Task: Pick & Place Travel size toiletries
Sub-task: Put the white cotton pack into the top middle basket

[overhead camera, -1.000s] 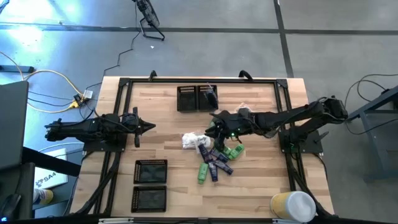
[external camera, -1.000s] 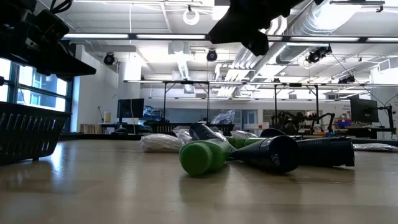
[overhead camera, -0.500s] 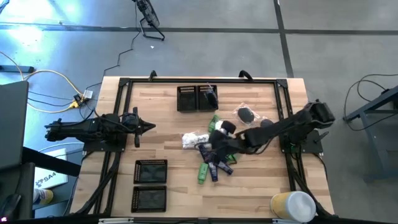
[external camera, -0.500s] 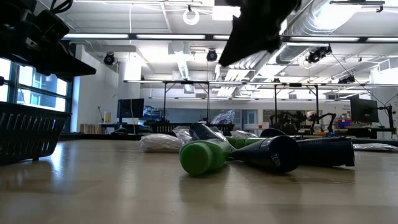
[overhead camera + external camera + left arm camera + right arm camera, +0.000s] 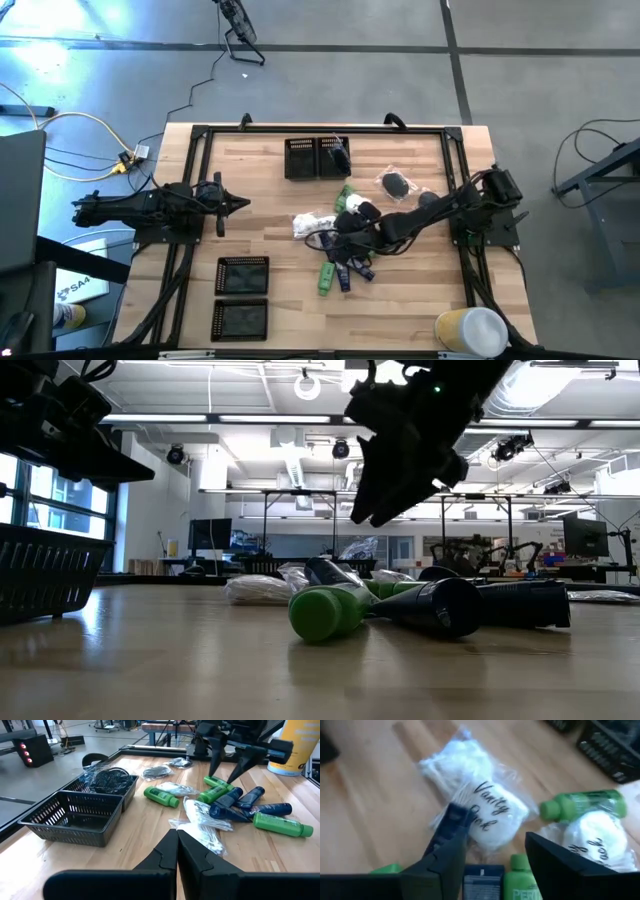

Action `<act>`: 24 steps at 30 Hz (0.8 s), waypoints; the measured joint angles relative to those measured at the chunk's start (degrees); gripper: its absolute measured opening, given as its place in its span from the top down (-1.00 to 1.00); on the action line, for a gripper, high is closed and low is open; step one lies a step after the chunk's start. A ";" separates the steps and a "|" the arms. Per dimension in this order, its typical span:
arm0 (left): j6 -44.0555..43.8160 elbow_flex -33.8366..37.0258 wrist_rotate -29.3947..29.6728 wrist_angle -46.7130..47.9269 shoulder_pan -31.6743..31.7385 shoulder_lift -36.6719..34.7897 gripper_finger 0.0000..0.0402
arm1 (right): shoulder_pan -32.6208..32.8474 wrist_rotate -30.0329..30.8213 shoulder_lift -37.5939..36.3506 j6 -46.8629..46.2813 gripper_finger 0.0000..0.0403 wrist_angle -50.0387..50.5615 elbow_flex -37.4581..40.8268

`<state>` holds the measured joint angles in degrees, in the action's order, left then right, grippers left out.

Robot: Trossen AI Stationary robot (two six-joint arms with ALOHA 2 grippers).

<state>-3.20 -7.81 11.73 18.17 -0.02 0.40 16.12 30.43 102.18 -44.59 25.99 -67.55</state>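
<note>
While the left gripper (image 5: 232,204) waits at the table's left side with its fingers pressed together, the right gripper (image 5: 335,238) hangs just above the heap of toiletries at mid-table, fingers spread and holding nothing. Beneath it lie green tubes (image 5: 326,279), navy tubes (image 5: 352,256) and white "Vanity Pack" packets (image 5: 487,810). One bagged dark round piece (image 5: 395,183) lies apart, near the far mesh trays (image 5: 302,157).

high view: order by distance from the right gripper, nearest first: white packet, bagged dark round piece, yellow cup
1. White packet: just left of the right gripper, over the pile.
2. Bagged dark round piece: toward the table's far edge, right of centre.
3. Yellow cup: near right corner.
</note>
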 joint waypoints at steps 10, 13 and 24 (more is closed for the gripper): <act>-0.02 0.00 -0.04 0.09 0.00 -0.02 1.00 | -0.85 2.51 4.35 -0.23 0.22 2.38 0.00; 0.06 0.00 -0.04 0.38 0.01 -0.02 1.00 | -0.85 2.67 4.96 -0.16 0.29 2.55 0.00; 0.55 0.00 -0.04 1.68 0.00 -0.02 1.00 | -2.30 5.42 5.22 -0.16 0.34 3.53 0.00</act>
<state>-2.66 -7.81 11.68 19.85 -0.02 0.38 13.82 35.84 107.40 -44.75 29.52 -67.55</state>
